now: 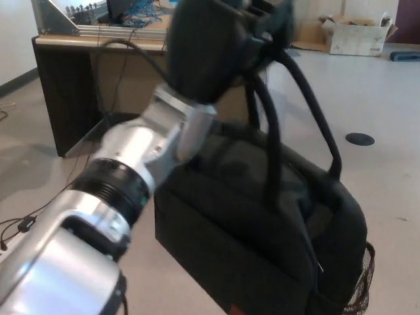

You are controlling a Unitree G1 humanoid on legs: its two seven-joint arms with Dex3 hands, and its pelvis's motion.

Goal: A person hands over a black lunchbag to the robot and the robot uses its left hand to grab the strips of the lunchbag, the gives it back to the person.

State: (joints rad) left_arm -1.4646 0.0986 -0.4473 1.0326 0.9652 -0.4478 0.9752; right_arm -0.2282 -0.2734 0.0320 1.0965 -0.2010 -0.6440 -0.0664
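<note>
My left hand (220, 42) is raised high in the middle of my view, blurred, and it is closed around the strips (298, 85) of the black lunchbag (262, 236), so the bag hangs from my grasp. My silver forearm (131, 164) runs up from the lower left corner of the view to the black hand at the top. The strips loop up out of the hand near the top edge and drop down as two dark bands to the top of the bag, one to its middle and one toward its right side. The lunchbag sits low and to the right of my forearm, filling much of the lower right part of the view; it is clear of the floor (380, 98), carried only by the strips. A bit of dark mesh (359, 289) shows at its lower right side. Behind my arm stands a wooden desk (72, 72) with a dark side panel; cables (134, 10) and a metal frame (56, 16) rest along its top at the far left corner. Far back on the floor lies a cardboard box (357, 33), and a round dark floor plate (359, 138) lies on the floor to the right of the bag's strips. A thin cord (20, 223) trails on the floor at the left edge. My right hand does not show.
</note>
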